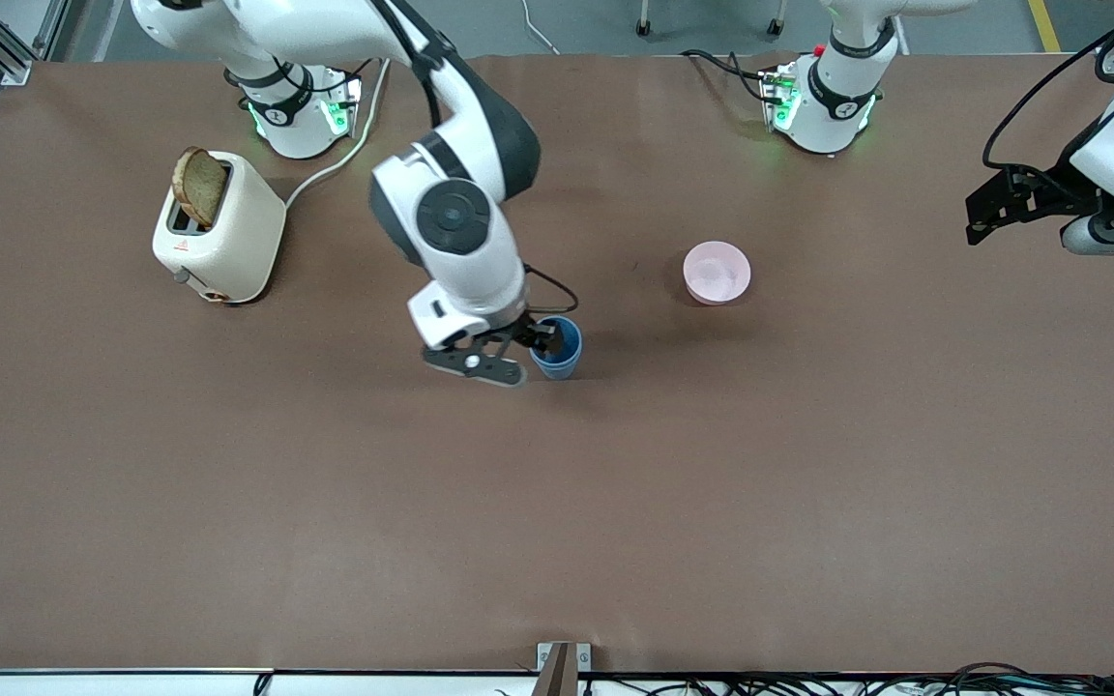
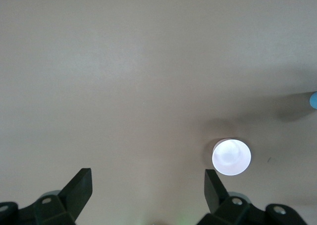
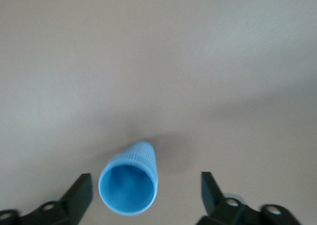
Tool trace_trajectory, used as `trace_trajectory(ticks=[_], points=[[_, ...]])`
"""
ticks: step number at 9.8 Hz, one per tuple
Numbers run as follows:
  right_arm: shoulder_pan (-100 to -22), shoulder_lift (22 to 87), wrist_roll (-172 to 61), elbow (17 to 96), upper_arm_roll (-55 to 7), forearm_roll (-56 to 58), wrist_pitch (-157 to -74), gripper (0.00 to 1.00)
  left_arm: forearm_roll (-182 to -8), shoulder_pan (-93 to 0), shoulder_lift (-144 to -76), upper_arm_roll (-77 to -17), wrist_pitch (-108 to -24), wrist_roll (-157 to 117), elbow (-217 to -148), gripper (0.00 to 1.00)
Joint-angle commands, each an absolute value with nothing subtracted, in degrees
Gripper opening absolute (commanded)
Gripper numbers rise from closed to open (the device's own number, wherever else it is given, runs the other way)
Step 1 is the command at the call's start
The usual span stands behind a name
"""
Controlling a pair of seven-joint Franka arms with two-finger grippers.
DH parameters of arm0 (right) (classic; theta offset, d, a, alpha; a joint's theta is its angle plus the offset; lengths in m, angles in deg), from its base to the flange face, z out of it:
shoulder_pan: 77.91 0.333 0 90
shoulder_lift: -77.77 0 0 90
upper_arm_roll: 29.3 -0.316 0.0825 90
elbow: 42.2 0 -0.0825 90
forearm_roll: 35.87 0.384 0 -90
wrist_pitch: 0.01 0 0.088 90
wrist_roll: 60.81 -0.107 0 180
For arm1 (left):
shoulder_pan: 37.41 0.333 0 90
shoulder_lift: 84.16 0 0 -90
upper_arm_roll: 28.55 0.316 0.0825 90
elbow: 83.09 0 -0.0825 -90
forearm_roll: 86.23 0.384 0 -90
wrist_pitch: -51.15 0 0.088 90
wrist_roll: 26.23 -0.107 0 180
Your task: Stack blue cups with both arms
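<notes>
You're looking at a ribbed, matt plastic blue cup (image 3: pixel 130 184) on a matt brown desk (image 1: pixel 557 503); the toaster (image 1: pixel 220 230) looks glossy cream.

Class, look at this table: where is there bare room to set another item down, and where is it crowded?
The wide strip of table nearer the camera than the blue cup is bare. So is the patch between the toaster and the cup. It is crowded at the cup, where the right claw sits open, and beside the pink bowl.

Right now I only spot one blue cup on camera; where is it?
In the front view the blue cup stands mid-table under the right claw, whose open fingers hang well above it; the pink bowl sits toward the left arm's end, farther from the camera.
</notes>
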State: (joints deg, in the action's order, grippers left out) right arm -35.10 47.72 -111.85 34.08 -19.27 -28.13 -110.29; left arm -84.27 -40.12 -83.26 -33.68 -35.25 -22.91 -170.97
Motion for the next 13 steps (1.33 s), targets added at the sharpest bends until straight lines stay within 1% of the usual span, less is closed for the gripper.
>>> trace_trajectory(ticks=[1,2,3,6,8,9,11,13], points=[[-35.5,55.9,-106.5,36.5,-11.5,-28.3,-106.7,1.0,-85.0,-40.0,-83.0,-33.8,-36.4,-23.9,-173.4,1.0],[-36.8,57.9,-100.0,36.5,-7.8,-28.1,-105.5,1.0,-85.0,-39.7,-82.8,-33.8,-36.1,-23.9,-173.4,1.0],[-39.3,59.6,-92.6,36.5,-5.8,-28.1,-101.8,1.0,-85.0,-39.6,-82.8,-33.7,-36.1,-24.3,-173.4,1.0],[-50.6,63.4,-76.3,36.6,-5.1,-28.1,-94.3,1.0,-85.0,-39.7,-83.2,-33.6,-36.7,-23.9,-173.1,1.0],[-57.7,65.5,-66.6,36.5,-5.1,-28.1,-88.6,1.0,-85.0,-39.8,-84.0,-33.6,-38.9,-23.1,-172.9,1.0],[-60.1,66.5,-62.8,36.4,-5.1,-28.1,-86.3,1.0,-84.9,-39.8,-83.8,-33.5,-38.6,-22.2,-173.0,1.0],[-63.0,69.3,-61.6,36.4,-5.0,-28.6,-82.4,1.0,-84.8,-39.8,-83.5,-33.6,-37.5,-21.6,-173.3,1.0],[-62.5,71.3,-62.1,37.6,-5.5,-33.9,-82.4,1.0,-85.0,-39.7,-83.5,-33.7,-37.0,-20.5,-173.4,1.0]])
